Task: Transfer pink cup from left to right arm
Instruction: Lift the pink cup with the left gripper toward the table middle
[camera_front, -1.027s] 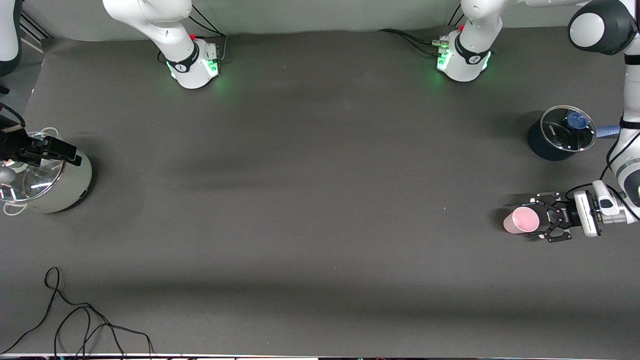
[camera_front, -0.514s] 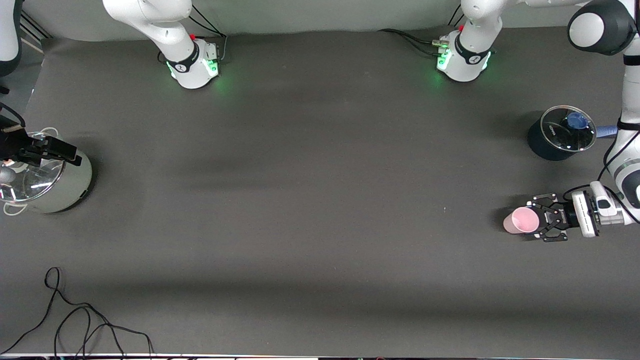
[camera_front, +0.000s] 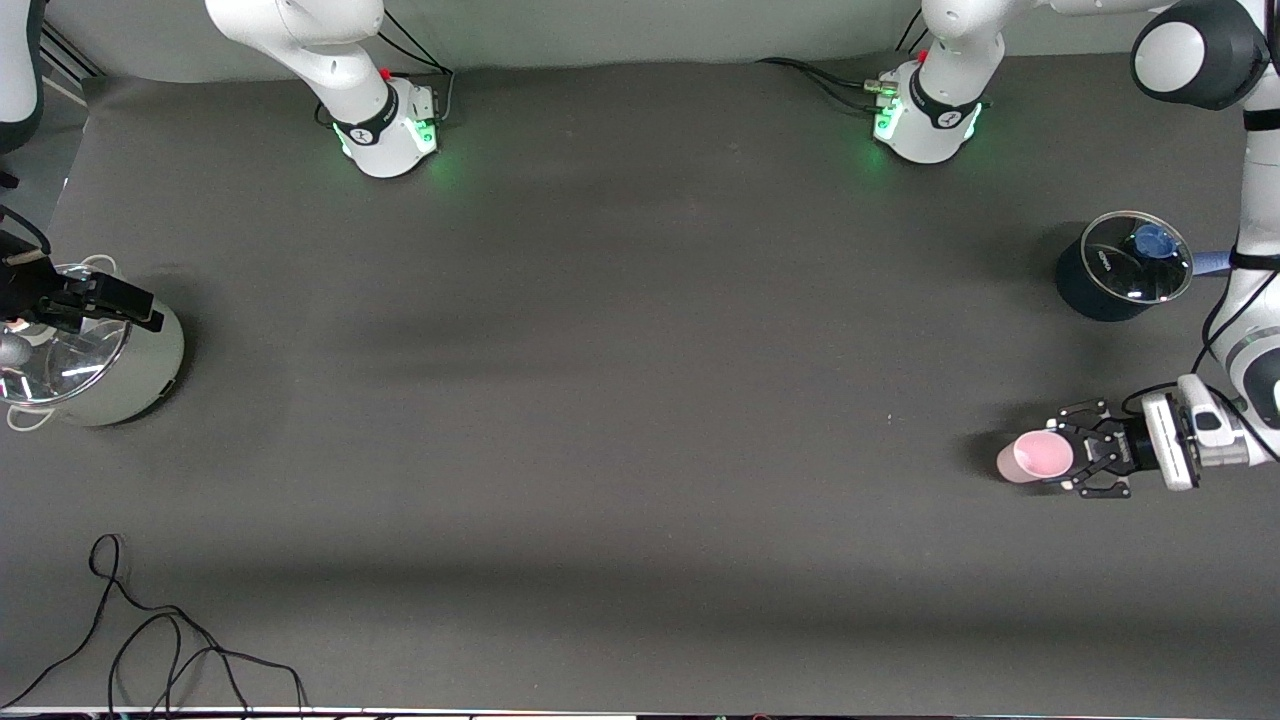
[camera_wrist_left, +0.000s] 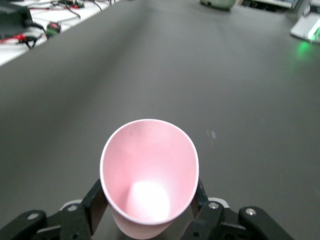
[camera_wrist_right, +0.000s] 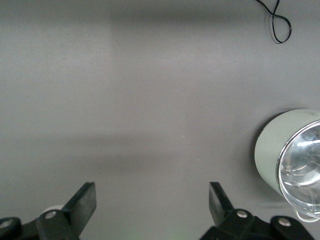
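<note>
The left tool (camera_front: 1072, 460) grips the pink cup (camera_front: 1035, 458), squeezing its rim oval, low over the surface (camera_front: 640, 400) near the dark lidded pot (camera_front: 1120, 268). The right tool (camera_wrist_right: 152, 205) waits wide open over the pale lidded pot (camera_front: 95, 360).

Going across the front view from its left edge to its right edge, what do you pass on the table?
Black cable → pale pot with glass lid, right gripper open over it → pink cup → left gripper shut on it → dark pot.
</note>
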